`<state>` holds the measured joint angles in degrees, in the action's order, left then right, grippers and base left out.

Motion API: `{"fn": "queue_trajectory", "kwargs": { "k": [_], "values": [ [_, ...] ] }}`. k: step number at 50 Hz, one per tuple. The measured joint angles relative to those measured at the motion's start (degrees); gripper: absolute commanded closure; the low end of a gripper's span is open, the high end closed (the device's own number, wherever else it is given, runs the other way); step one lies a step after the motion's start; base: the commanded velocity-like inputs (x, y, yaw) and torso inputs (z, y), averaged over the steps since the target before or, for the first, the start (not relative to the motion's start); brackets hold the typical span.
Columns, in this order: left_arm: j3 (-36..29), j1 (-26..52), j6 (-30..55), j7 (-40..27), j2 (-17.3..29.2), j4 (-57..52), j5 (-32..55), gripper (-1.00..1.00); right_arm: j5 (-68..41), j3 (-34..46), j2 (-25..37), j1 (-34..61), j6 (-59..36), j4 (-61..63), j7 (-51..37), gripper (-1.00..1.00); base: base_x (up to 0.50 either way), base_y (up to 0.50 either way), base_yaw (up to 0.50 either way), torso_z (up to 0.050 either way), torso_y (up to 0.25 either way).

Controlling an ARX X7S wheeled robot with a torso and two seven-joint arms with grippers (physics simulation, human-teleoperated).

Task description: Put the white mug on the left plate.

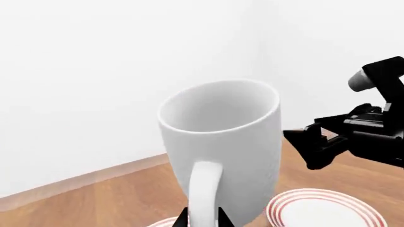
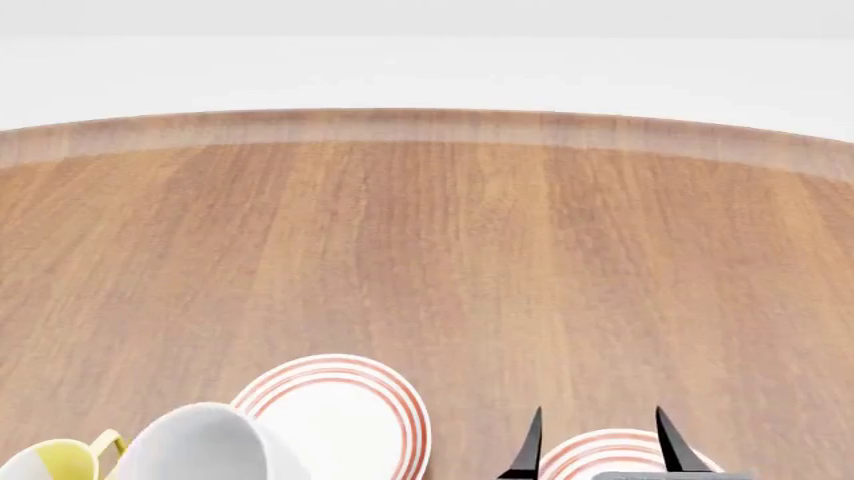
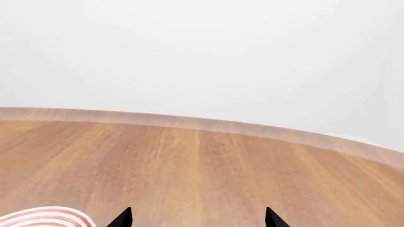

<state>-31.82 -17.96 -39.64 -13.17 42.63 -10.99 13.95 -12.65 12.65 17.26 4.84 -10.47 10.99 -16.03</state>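
Left gripper (image 1: 203, 218) grips the white mug (image 1: 221, 146) by its handle, upright.

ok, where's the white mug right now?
Head view, bottom left: the white mug sits between the yellow mug and the left plate, overlapping the plate's near-left edge. The left claw grips its handle.
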Motion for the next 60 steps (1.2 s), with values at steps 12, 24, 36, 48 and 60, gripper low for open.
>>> {"fn": "queue_trajectory", "kwargs": {
  "k": [12,24,36,48,60],
  "values": [
    [2.3,1.7,2.7,-0.3,3.7,-2.0,2.7,1.00,0.0,0.3,0.0,0.3,0.1,-0.6,-0.1,-1.00,0.00,0.00,0.00,0.000,0.000],
    [4.0,4.6,5.4,0.2,6.5,-3.3,6.5,1.00,-0.2,0.6,0.1,0.4,0.1,-0.7,-0.3,-1.00,0.00,0.00,0.00,0.000,0.001],
    [3.9,9.9,9.7,2.4,7.3,-2.8,10.5,1.00,-0.4,0.8,0.3,0.6,0.1,-0.8,-0.4,-1.00,0.00,0.00,0.00,0.000,0.000],
    [2.9,14.9,13.4,5.1,6.3,-0.6,12.8,1.00,-0.6,1.0,0.3,0.7,0.6,-1.4,-0.5,-1.00,0.00,0.00,0.00,0.000,0.000],
    [1.5,19.9,16.8,8.2,4.6,3.0,13.9,1.00,-0.8,1.0,0.5,0.7,0.8,-1.6,-0.6,-1.00,0.00,0.00,0.00,0.000,0.001]
  ]
}}
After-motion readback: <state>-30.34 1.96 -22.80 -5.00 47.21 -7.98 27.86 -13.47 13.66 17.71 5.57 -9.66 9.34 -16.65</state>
